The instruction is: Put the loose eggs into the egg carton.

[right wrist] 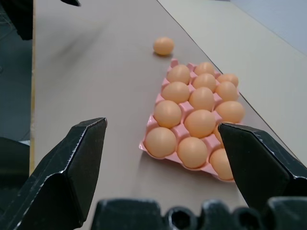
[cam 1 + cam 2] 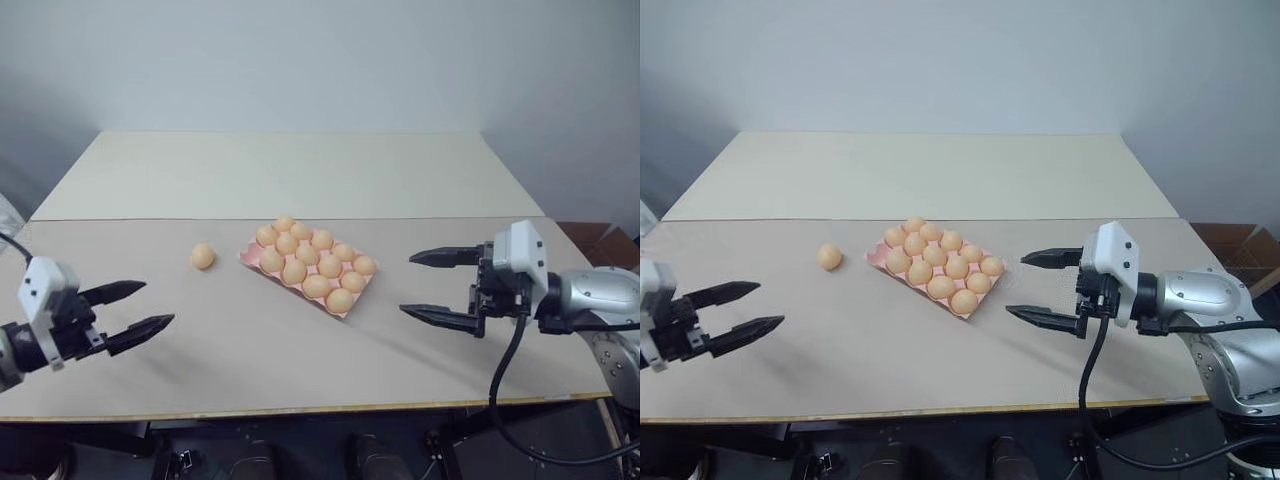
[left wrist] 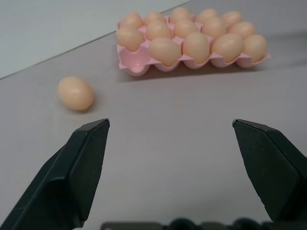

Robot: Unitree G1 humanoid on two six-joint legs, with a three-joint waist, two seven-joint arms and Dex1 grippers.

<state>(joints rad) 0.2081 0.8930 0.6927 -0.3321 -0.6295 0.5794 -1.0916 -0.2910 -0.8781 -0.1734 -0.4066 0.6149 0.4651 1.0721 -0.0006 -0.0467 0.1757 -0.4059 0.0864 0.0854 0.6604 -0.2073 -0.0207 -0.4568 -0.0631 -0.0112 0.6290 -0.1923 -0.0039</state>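
One loose egg (image 2: 203, 256), light orange-tan, lies on the table just left of the pink egg carton (image 2: 249, 252). The carton sits at the table's middle, turned at an angle, with several eggs in its cups. In the left wrist view one corner cup (image 3: 136, 61) nearest the loose egg (image 3: 76, 93) stands empty. My left gripper (image 2: 155, 304) hovers open near the front left edge, well short of the egg, pointing toward it. My right gripper (image 2: 408, 284) hangs open to the right of the carton, with nothing between its fingers.
The table (image 2: 300, 370) is made of two tan boards with a seam across the middle, and its front edge runs just below both grippers. A brown cardboard box (image 2: 605, 243) stands off the table's right side. A grey wall closes the far end.
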